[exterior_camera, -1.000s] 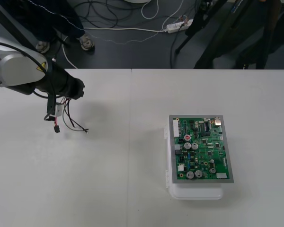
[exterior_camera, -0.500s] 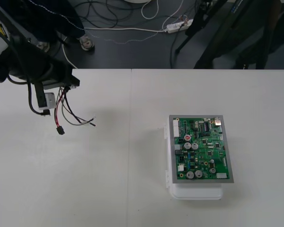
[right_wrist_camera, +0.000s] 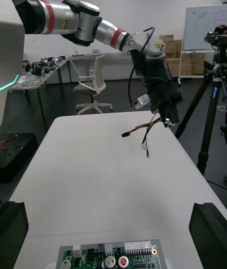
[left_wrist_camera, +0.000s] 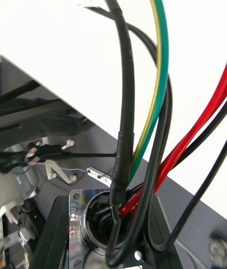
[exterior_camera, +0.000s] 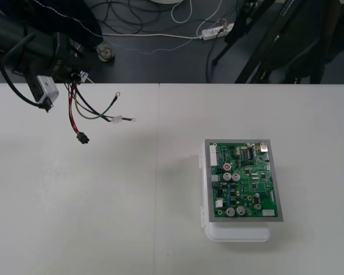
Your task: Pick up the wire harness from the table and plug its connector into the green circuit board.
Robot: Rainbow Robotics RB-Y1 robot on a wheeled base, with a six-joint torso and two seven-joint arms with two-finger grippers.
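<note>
The left gripper (exterior_camera: 73,74) hangs over the far left corner of the plain light table (exterior_camera: 103,217), holding the small wire harness of thin red, black and green strands (exterior_camera: 83,109) clear of the surface. In the left wrist view its black fingers (left_wrist_camera: 53,238) stand close on either side of the harness's round metal socket with a square flange (left_wrist_camera: 92,224), so the jaws are clamped on that end.

The socket end sits uppermost, at the gripper. From there the red wires drop toward the table's near side and end in the small black plug (exterior_camera: 82,138), the lowest point. The green and black strands splay sideways toward the board's side, one carrying a small white plug (exterior_camera: 117,119).

The green circuit board (exterior_camera: 242,180) lies flat on its white base (exterior_camera: 238,232), well apart from the harness.

The right gripper (right_wrist_camera: 111,205) waits near the board with its fingers (right_wrist_camera: 12,231) spread wide, holding nothing.
</note>
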